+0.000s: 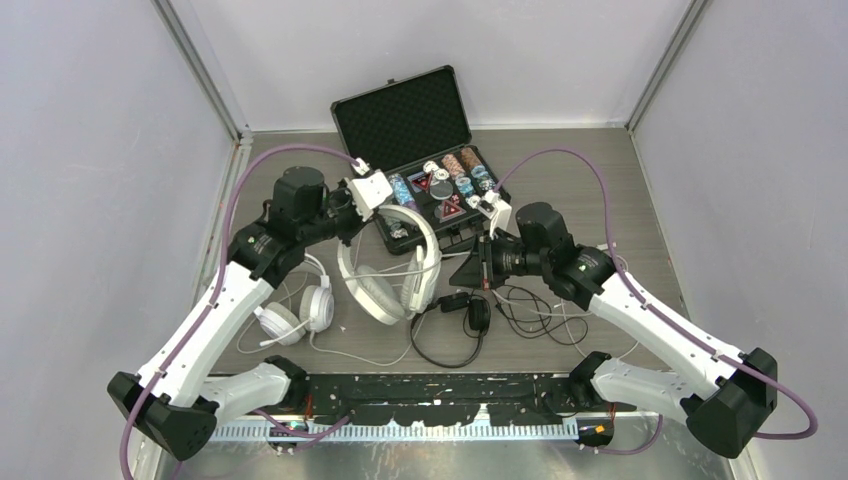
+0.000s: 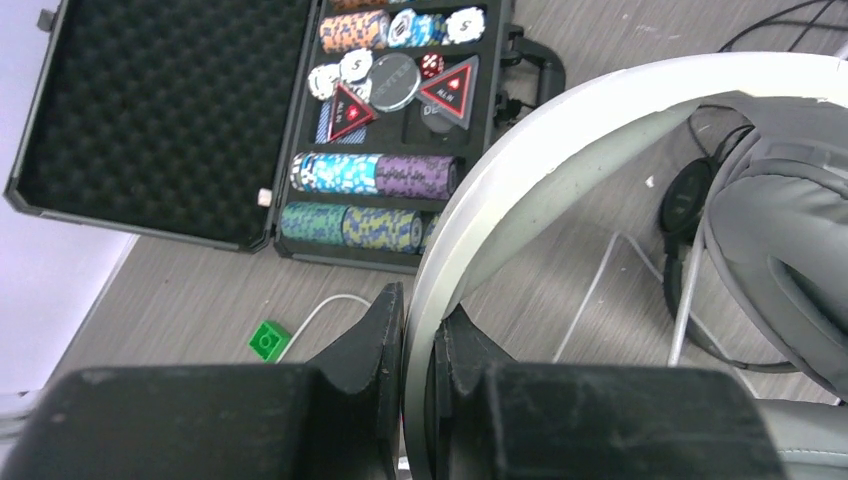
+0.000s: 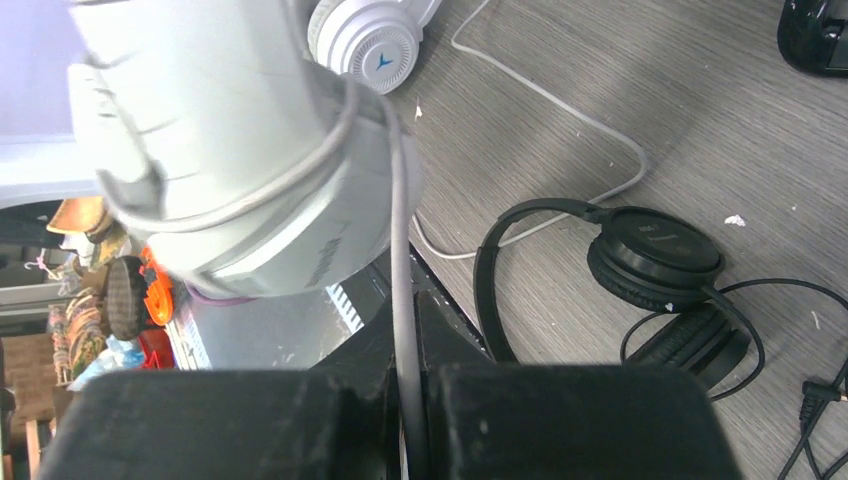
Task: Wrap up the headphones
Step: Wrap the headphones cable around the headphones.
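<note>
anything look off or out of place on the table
Nothing looks broken or spilled. A loose tangle of black cord sprawls to the right of the black headphones. A small green block lies stray on the table near the open poker chip case.

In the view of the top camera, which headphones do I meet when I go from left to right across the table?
white round-cup headset → bulky white-grey over-ear headphones → slim black on-ear headphones
</note>
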Robot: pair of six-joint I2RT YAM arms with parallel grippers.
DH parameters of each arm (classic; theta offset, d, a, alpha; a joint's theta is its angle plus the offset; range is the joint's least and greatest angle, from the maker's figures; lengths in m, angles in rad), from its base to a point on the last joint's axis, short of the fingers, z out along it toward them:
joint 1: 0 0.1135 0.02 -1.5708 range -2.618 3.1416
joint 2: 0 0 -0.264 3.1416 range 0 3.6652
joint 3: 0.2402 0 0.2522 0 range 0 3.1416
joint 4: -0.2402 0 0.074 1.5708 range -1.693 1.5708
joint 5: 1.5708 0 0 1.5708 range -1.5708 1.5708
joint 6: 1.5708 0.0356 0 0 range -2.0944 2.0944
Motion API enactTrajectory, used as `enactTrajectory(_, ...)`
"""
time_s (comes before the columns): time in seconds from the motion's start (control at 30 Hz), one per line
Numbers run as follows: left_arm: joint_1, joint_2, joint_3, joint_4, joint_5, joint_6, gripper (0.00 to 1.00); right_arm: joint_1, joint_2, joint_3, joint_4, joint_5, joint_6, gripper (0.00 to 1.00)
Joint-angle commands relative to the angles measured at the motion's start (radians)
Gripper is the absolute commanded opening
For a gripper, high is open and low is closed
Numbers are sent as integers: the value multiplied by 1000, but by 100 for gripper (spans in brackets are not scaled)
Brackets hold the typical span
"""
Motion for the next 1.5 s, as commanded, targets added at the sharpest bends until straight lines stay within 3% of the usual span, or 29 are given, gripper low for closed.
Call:
enactTrajectory(0.0,10,-18,-10,22,-91,65,0,-17,-26,73,40,-8,51,8)
enactTrajectory(0.13,10,-20,-19,26,-88,62,0,-17,-29,63,98,-57,93,0)
enactTrajectory(0.23,9,-29,-35,50,-107,55,0,-19,-30,49,157,-88,147,0)
enactTrajectory(0.4,9,-40,-51,68,-141,41,0,-19,-25,52,217,-100,215,12)
enactTrajectory(0.53,9,-44,-61,106,-249,-14,0,-18,-18,51,299,-128,280,0)
enactTrajectory(0.6,9,-44,-59,123,-315,-69,0,-19,-8,57,329,-129,310,0)
enactTrajectory(0.93,7,-12,-53,125,-463,-326,0,-18,94,191,407,-106,411,9)
enactTrajectory(1.47,-45,16,-89,155,-620,-441,0,-5,181,316,390,-89,449,15)
